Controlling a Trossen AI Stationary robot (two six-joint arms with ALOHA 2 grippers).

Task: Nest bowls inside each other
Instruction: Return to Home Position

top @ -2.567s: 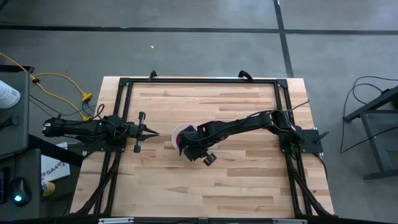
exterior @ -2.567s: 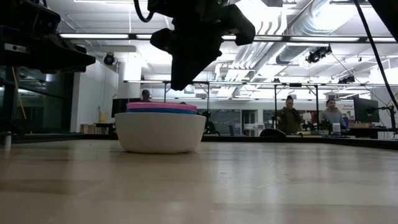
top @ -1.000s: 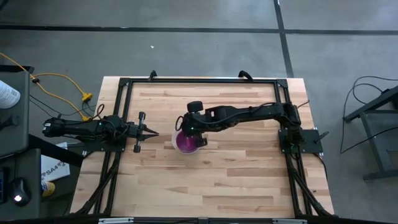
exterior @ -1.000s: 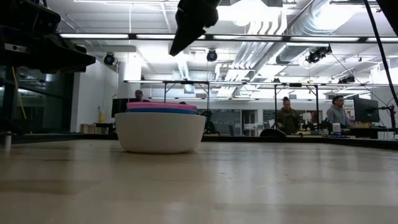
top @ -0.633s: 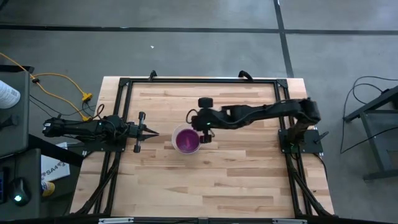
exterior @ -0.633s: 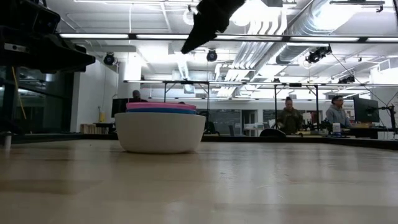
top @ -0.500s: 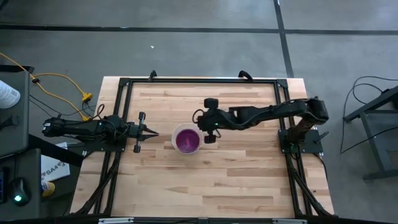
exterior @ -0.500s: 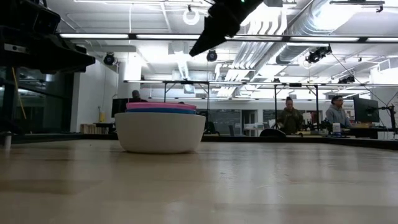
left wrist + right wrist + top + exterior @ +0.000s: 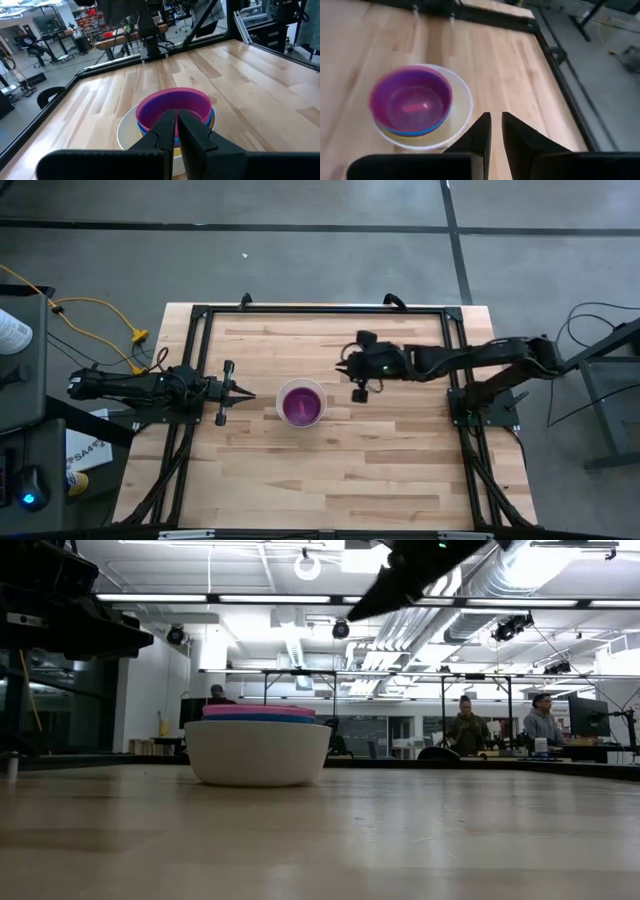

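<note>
The bowls stand nested in one stack (image 9: 302, 402) at the table's middle. The white bowl (image 9: 258, 752) is outermost and rests by its base on the wood. Pink (image 9: 258, 710) and blue (image 9: 258, 718) rims show above it, and the purple bowl (image 9: 411, 102) is innermost. My right gripper (image 9: 343, 370) hangs high to the stack's right, slanting down toward it, its fingers (image 9: 495, 120) a narrow gap apart with nothing between them. My left gripper (image 9: 248, 393) waits level at the stack's left, shut (image 9: 176, 117) and apart from the stack.
A black frame rail (image 9: 320, 310) runs round the tabletop. Bare wood lies on every side of the stack. People sit at desks (image 9: 465, 725) in the room behind the table.
My right gripper has drawn back from above the stack toward the table's right edge, rising high and tipping from steeply downward to a shallow slant. The stack of bowls has stayed in place.
</note>
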